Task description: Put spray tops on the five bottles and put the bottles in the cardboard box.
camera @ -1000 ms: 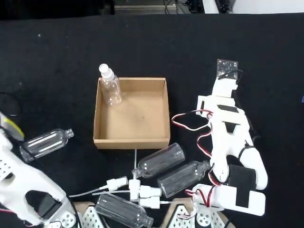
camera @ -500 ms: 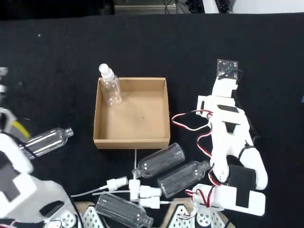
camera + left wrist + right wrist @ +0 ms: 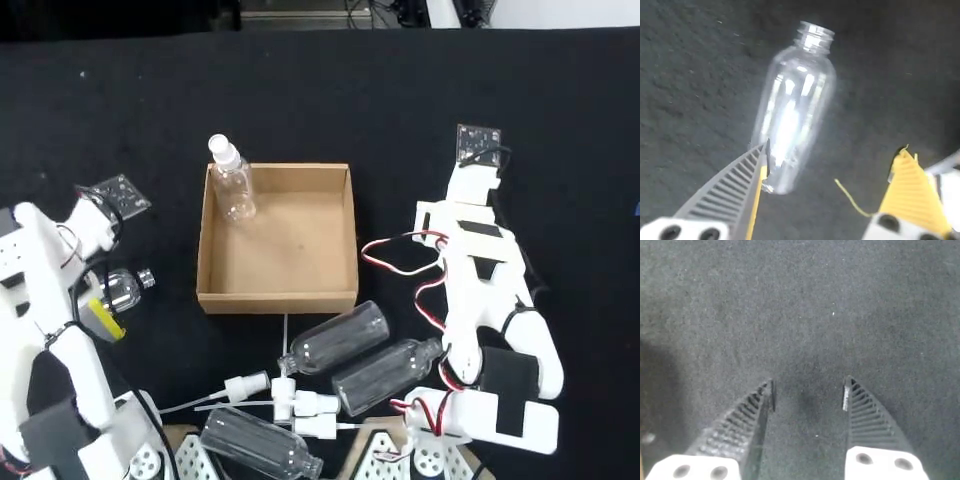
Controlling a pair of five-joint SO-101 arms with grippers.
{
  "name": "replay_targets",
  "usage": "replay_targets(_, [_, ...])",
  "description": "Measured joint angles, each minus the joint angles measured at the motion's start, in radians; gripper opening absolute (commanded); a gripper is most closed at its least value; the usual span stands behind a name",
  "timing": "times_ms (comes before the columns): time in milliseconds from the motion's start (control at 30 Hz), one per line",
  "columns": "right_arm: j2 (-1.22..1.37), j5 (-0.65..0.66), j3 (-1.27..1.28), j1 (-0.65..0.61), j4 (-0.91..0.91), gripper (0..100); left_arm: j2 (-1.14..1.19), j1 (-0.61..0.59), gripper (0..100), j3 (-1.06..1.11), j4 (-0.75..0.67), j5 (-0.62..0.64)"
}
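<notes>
Left arm's swung over the capless bottle [image 3: 792,105] lying left of the cardboard box [image 3: 278,298], left gripper [image 3: 834,152] wide open, empty, bottle hugging one finger, so close now and it could squirt sideways.

Table [image 3: 320,90], covered in black cloth, seen from above. An open cardboard box [image 3: 278,299] sits near the middle. Left of the box and apart from it lies an uncapped clear bottle [image 3: 125,287] on its side, partly hidden. Just in front of the box's near right corner, a second bottle [image 3: 335,338] and a third bottle [image 3: 385,374] lie side by side, necks pointing opposite ways. A fourth bottle [image 3: 260,443] lies at the near edge. Loose white spray tops [image 3: 283,392] with thin tubes lie clustered between these three.
</notes>
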Motion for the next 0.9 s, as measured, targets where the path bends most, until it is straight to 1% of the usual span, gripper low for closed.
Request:
replay_targets(100, [0.0,0.0,0.0,0.0,0.0,19.4,0.0,0.0,36,0.075,-0.133,-0.003])
replay_targets(167, [0.0,0.0,0.0,0.0,0.0,19.4,0.0,-0.002,36,0.123,-0.198,-0.003])
replay_targets(300, [0.0,0.0,0.0,0.0,0.0,19.4,0.0,-0.005,36,0.203,-0.292,-0.009])
replay_targets(433, [0.0,0.0,0.0,0.0,0.0,19.4,0.002,-0.04,36,0.259,-0.399,-0.009])
replay_targets(533, [0.0,0.0,0.0,0.0,0.0,19.4,0.032,-0.069,36,0.279,-0.45,-0.009])
replay_targets(633, [0.0,0.0,0.0,0.0,0.0,19.4,0.072,-0.104,35,0.281,-0.454,-0.009])
replay_targets(700, [0.0,0.0,0.0,0.0,0.0,19.4,0.077,-0.129,29,0.281,-0.446,-0.009])
replay_targets(767, [0.0,0.0,0.0,0.0,0.0,19.4,0.08,-0.157,20,0.281,-0.423,-0.009])
replay_targets(833, [0.0,0.0,0.0,0.0,0.0,19.4,0.08,-0.183,12,0.27,-0.373,-0.009])
replay_targets(900, [0.0,0.0,0.0,0.0,0.0,19.4,0.08,-0.213,5,0.252,-0.324,-0.009])
